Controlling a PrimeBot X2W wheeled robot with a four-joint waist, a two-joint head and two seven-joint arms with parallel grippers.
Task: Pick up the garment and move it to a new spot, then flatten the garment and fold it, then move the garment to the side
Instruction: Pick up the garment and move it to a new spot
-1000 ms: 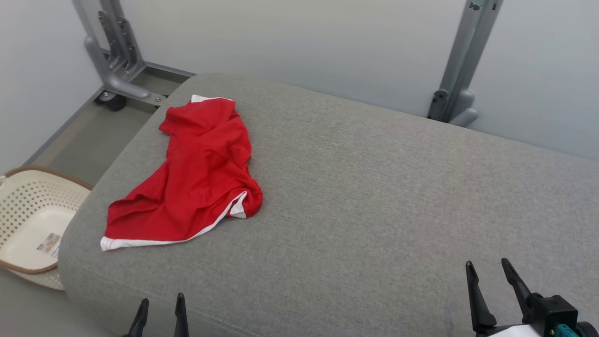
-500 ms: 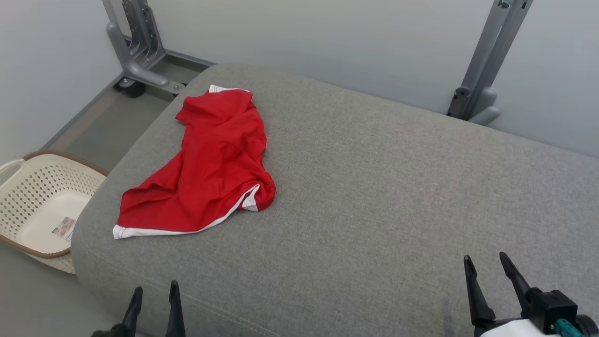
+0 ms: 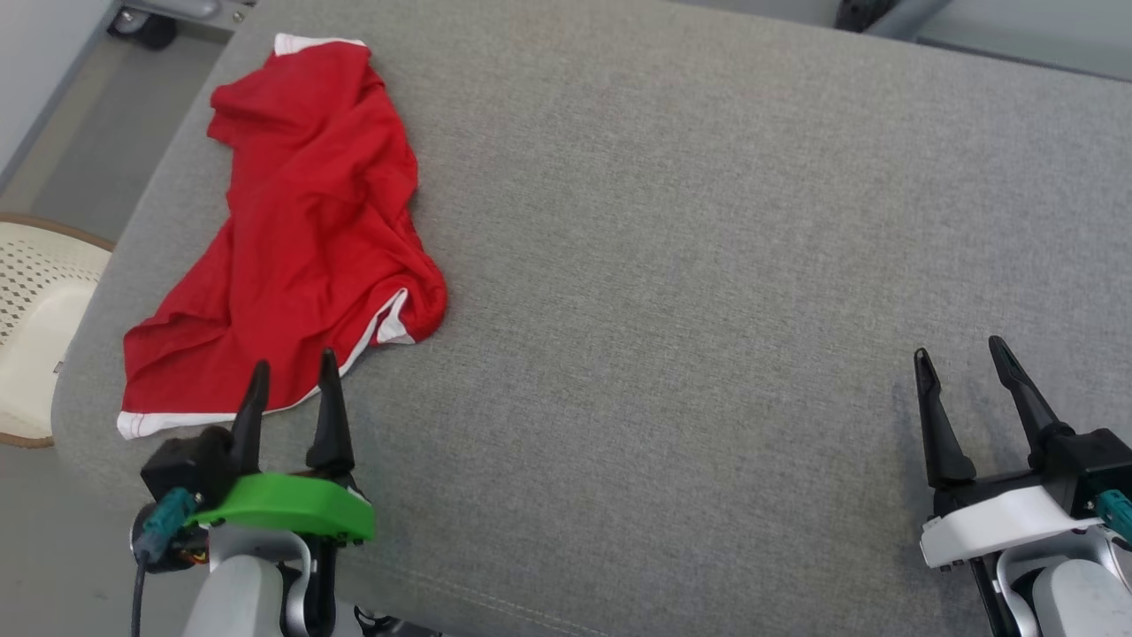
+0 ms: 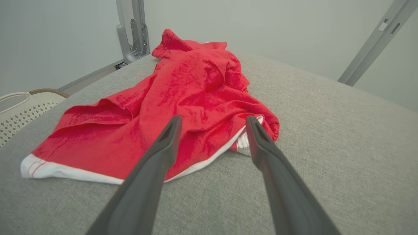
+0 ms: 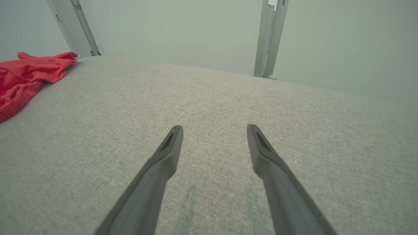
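I can't read any text, brand, number or sign in any view. Garment (image 3: 283, 239) at 10 o'clock: no legible print or tag. Basket (image 3: 44, 274) at 9 o'clock: cut off by the frame edge, can't tell.

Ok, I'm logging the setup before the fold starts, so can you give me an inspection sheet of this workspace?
Surface: grey fabric cushion, smooth.
Job's things: red garment with a white hem, crumpled, at the cushion's left end.
Clutter: nothing seen.
Tools: left tool open, tips at the garment's near hem, holding nothing; right tool open over bare cushion, well away from the garment.
Cables: dark cable hanging from the left wrist.
Surroundings: pale basket on the floor left of the cushion; grey posts; pale wall.
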